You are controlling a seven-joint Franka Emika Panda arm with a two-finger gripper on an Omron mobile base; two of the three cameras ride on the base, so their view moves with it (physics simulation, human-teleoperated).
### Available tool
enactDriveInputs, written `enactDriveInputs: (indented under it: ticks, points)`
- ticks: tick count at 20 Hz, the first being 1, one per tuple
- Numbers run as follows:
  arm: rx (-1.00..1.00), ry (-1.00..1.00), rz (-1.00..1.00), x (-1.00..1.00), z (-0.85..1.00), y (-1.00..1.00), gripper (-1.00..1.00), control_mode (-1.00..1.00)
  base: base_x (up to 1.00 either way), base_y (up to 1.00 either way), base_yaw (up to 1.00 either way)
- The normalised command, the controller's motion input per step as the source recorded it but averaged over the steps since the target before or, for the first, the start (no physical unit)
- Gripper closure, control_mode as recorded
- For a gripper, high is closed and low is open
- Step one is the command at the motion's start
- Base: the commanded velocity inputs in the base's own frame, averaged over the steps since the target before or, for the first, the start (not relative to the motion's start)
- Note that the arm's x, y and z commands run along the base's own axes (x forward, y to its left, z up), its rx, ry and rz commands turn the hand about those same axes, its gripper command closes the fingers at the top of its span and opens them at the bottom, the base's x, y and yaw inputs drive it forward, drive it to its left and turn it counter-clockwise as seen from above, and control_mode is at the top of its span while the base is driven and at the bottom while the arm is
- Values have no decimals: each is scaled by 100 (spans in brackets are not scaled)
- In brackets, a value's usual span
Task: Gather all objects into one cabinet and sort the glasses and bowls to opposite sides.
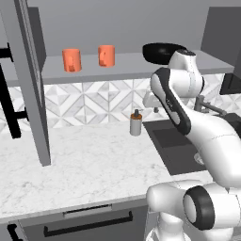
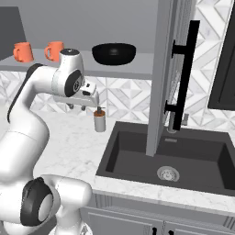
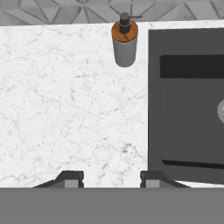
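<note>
orange cups and black bowl on the cabinet shelf, gripper empty over the counter

item 1, orange cups: you have two orange cups (image 1: 71, 60) (image 1: 107, 55) standing upright on the flat grey cabinet shelf (image 1: 127, 70), side by side but apart. from the right base camera both show small handles.

item 2, black bowl (image 2: 114, 53): you find it upright on the same shelf, well apart from the cups, toward the shelf end nearer the sink. the arm's upper joint covers part of it in the left base camera.

item 3, cabinet door (image 1: 28, 80): it stands swung open at the shelf end beyond the cups. a second tall grey door (image 2: 167, 69) with a long black bar handle (image 2: 183, 73) hangs open at the bowl end of the shelf, in front of the sink.

item 4, gripper (image 3: 105, 179): you see it hanging below the shelf, pointing down at the white marble counter (image 3: 65, 109). its two dark tips stand partly apart with bare counter between them, gripping nothing.

item 5, grey soap dispenser (image 3: 124, 41): it stands on the counter below the shelf, just beside the dark sink (image 3: 188, 109), ahead of the gripper and clear of it.
</note>
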Motion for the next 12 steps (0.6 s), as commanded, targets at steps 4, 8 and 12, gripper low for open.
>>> enactDriveInputs:
  ticks: [4, 8, 12]
  points:
    - [0, -1, 0, -47, 0, 0, -100, -100, 0, 0, 0]
    - [-1, -9, 0, -100, 0, 0, -100, -100, 0, 0, 0]
    - [-14, -6, 0, -88, 2, 24, -100, -100, 0, 0, 0]
